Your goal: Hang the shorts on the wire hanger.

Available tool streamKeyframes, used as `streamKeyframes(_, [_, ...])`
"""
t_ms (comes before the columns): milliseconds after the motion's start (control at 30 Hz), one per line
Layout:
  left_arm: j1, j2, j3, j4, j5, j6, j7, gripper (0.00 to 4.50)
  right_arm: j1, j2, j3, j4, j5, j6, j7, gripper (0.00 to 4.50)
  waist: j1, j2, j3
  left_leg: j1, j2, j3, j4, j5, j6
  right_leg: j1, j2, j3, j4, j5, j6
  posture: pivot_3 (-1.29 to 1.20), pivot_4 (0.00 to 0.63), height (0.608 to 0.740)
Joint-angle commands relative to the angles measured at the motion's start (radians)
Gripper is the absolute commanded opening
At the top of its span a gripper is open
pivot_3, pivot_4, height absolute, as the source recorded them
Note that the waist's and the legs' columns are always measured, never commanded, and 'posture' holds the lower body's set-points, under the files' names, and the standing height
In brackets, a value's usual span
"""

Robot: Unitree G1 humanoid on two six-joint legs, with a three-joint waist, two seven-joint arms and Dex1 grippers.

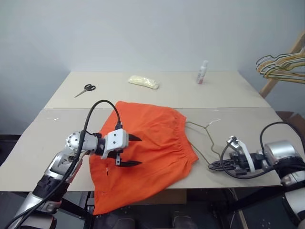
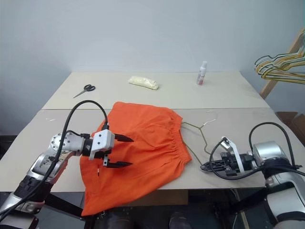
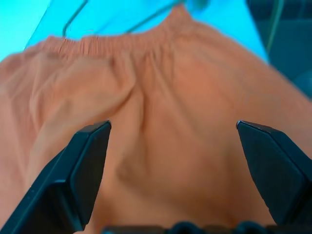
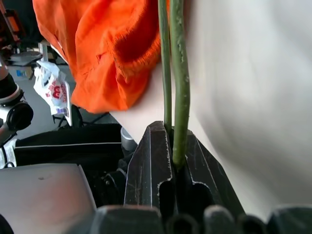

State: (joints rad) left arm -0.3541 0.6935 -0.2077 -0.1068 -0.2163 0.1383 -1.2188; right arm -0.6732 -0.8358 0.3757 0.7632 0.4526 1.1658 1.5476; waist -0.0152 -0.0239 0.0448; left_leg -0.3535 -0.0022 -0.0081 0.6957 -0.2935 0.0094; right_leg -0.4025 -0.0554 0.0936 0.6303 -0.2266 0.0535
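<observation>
The bright orange shorts (image 1: 152,143) lie spread on the table, with one leg hanging over the front edge. My left gripper (image 1: 140,150) hovers just above their left half, open, with nothing between its fingers; the left wrist view looks across the fabric (image 3: 165,112) to the gathered waistband. The thin wire hanger (image 1: 202,136) lies to the right of the waistband, its far end tucked under the fabric and its hook pointing to the back. My right gripper (image 1: 212,166) is shut on the hanger's near wire (image 4: 176,73) close to the table's front edge.
At the back of the table (image 1: 238,95) are scissors (image 1: 86,89), a pale packet (image 1: 143,82) and a small bottle (image 1: 202,72). A bunch of hangers (image 1: 281,67) hangs on a wooden rack at the far right.
</observation>
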Motion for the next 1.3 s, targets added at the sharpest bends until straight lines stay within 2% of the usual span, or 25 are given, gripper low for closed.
streamKeyframes(33, [-0.013, 0.001, 0.032, -0.023, -0.018, -0.008, 0.013, 4.48, -0.071, 0.021, -0.046, 0.087, -0.033, -0.05, 0.014, 0.0, 0.001, 0.0, 0.0, 0.0, 0.0, 0.0, 0.0, 0.0, 0.0, 0.0, 0.0, 0.0, 0.0, 0.0, 0.0, 0.04, 0.0, 0.74])
streamKeyframes(167, [-0.01, -0.001, 0.027, -0.022, -0.014, -0.014, 0.019, 4.48, -0.121, 0.051, -0.085, 0.186, -0.072, -0.1, -0.024, 0.0, 0.001, 0.0, 0.0, 0.0, 0.0, 0.0, 0.0, 0.0, 0.0, -0.001, 0.0, 0.0, 0.0, 0.0, 0.0, 0.04, 0.0, 0.74])
streamKeyframes(267, [-0.008, -0.003, 0.027, -0.021, -0.01, -0.019, 0.029, 4.48, -0.121, 0.046, -0.126, 0.185, -0.084, -0.151, -0.035, 0.0, 0.003, 0.0, 0.0, 0.0, 0.0, 0.0, 0.0, 0.0, 0.0, -0.001, 0.0, 0.0, 0.0, 0.0, 0.0, 0.04, 0.0, 0.74])
streamKeyframes(367, [-0.009, -0.004, 0.029, -0.012, -0.008, -0.026, 0.035, 4.48, -0.09, 0.04, -0.197, 0.123, -0.08, -0.236, -0.087, 0.0, 0.003, 0.0, 0.0, 0.0, -0.001, 0.0, 0.0, 0.0, 0.0, -0.001, -0.001, 0.0, 0.0, 0.0, 0.0, 0.04, 0.0, 0.74])
streamKeyframes(433, [-0.015, -0.006, 0.031, -0.002, -0.009, -0.034, 0.038, 4.48, -0.024, 0.043, -0.278, 0.01, -0.07, -0.367, -0.159, 0.0, 0.003, 0.0, 0.0, 0.0, 0.0, 0.0, 0.0, 0.0, 0.0, -0.001, 0.0, 0.0, 0.0, 0.001, 0.0, 0.03, 0.0, 0.74])
streamKeyframes(500, [-0.036, -0.015, 0.041, 0.016, -0.014, -0.044, 0.044, 4.48, 0.019, 0.038, -0.314, -0.085, -0.07, -0.405, -0.186, 0.0, 0.003, 0.0, 0.0, -0.001, 0.0, 0.0, -0.001, 0.0, 0.0, -0.001, -0.001, 0.0, 0.0, 0.001, 0.0, 0.02, 0.0, 0.74])
streamKeyframes(700, [-0.238, -0.08, 0.108, 0.144, -0.049, -0.04, 0.093, 4.48, 0.187, 0.035, -0.369, -0.43, -0.116, -0.639, -0.299, 0.0, 0.003, 0.0, 0.0, -0.001, -0.001, 0.0, 0.001, 0.0, 0.0, -0.001, -0.001, 0.0, 0.0, 0.001, 0.001, 0.02, 0.0, 0.74])
streamKeyframes(900, [-0.514, -0.151, 0.141, 0.375, -0.041, -0.098, 0.116, 4.48, 0.266, 0.061, -0.362, -0.624, -0.193, -0.83, -0.408, 0.0, -0.004, 0.0, 0.0, -0.001, -0.001, 0.0, 0.0, 0.0, 0.0, -0.001, 0.0, 0.001, -0.001, 0.001, 0.002, 0.0, 0.0, 0.74])
streamKeyframes(1167, [-0.754, -0.115, 0.084, 0.708, 0.026, -0.235, -0.111, 4.48, 0.238, 0.083, -0.268, -0.669, -0.364, -0.946, -0.532, 0.0, -0.016, 0.0, 0.0, -0.001, -0.001, 0.002, 0.0, 0.0, 0.0, -0.001, 0.0, 0.001, -0.001, 0.001, 0.002, -0.01, 0.0, 0.74])
streamKeyframes(1300, [-0.82, -0.106, 0.032, 0.843, 0.088, -0.298, -0.232, 4.48, 0.225, 0.092, -0.258, -0.69, -0.376, -0.945, -0.543, 0.0, -0.024, 0.0, 0.0, -0.002, -0.001, 0.002, 0.001, 0.0, 0.0, -0.001, 0.0, 0.002, -0.001, 0.001, 0.002, -0.01, 0.0, 0.74])
